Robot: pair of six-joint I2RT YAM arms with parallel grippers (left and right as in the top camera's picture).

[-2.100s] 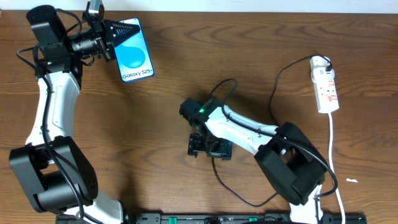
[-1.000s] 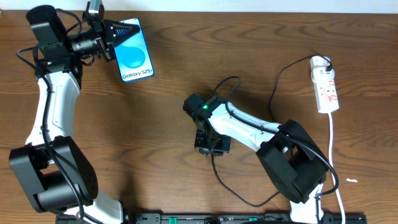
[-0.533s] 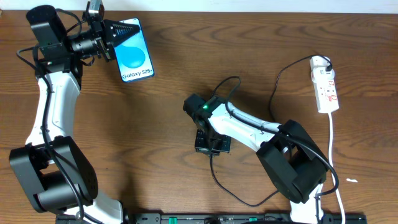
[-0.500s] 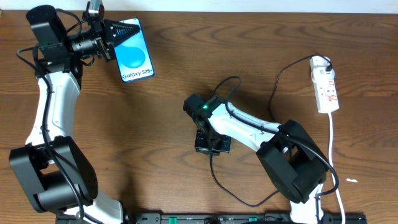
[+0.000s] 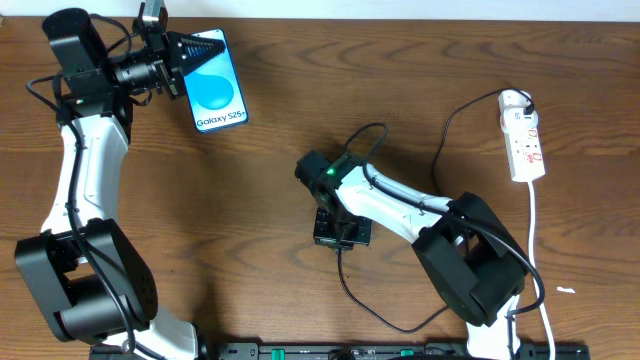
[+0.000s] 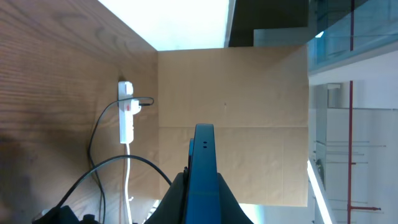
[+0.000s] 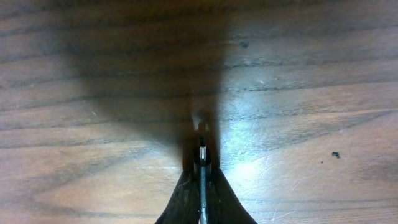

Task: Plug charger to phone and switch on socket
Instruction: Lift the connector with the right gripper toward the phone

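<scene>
The phone (image 5: 215, 82), blue screen reading "Galaxy S25+", is held off the table at the far left by my left gripper (image 5: 178, 58), which is shut on its upper edge. In the left wrist view the phone (image 6: 203, 155) stands edge-on between the fingers. My right gripper (image 5: 340, 238) points down at the table's middle, shut on the charger's plug tip (image 7: 202, 142), whose metal end pokes out past the fingertips. The thin charger cable (image 5: 372, 308) trails off towards the front. The white socket (image 5: 525, 138) lies at the far right, with a black lead plugged into its top end.
The socket's white cord (image 5: 536, 250) runs down the right side to the front edge. A black cable (image 5: 441, 160) curves from the socket towards the right arm. The socket (image 6: 126, 118) also shows far off in the left wrist view, before a cardboard wall (image 6: 249, 93).
The right gripper shifted slightly right, then closed on the plug tip about a second ago. The left arm and the phone have not moved.
</scene>
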